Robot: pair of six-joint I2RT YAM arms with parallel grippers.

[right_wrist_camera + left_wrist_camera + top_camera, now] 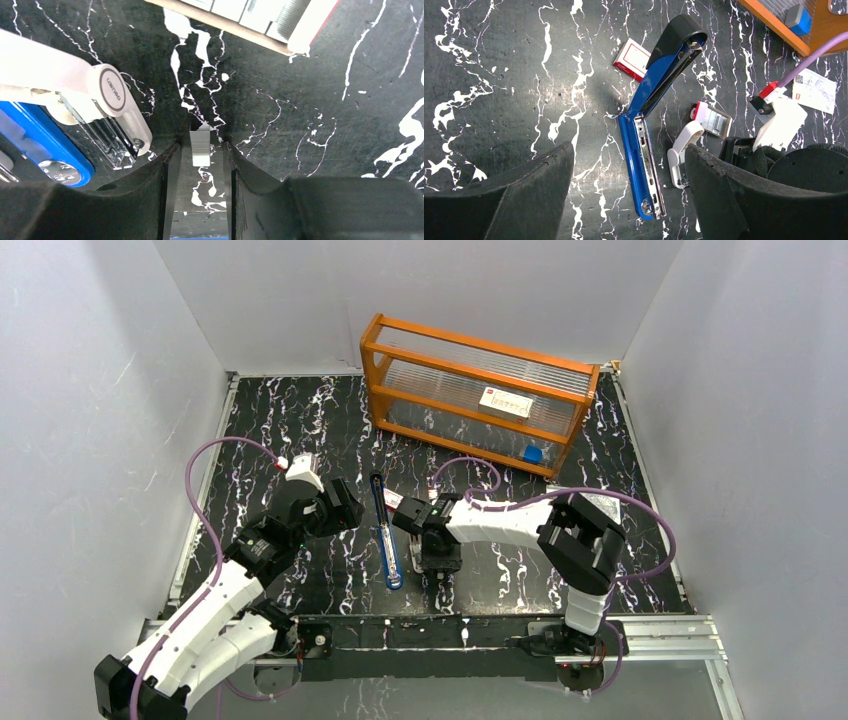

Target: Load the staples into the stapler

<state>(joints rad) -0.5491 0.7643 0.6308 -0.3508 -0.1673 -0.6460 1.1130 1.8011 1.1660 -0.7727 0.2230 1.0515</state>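
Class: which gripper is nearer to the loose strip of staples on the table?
Right. The right gripper has the staples lying between its open fingers. The left gripper hangs open at the stapler, on the other side of it from the staples.

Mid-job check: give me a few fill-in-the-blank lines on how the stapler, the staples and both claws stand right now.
1. The stapler lies swung ___, its metal channel exposed.
2. The staples lie ___ the fingers of the right claw, not yet gripped.
3. The left claw hangs open to the left of the blue ___.
Missing words: open; between; stapler.
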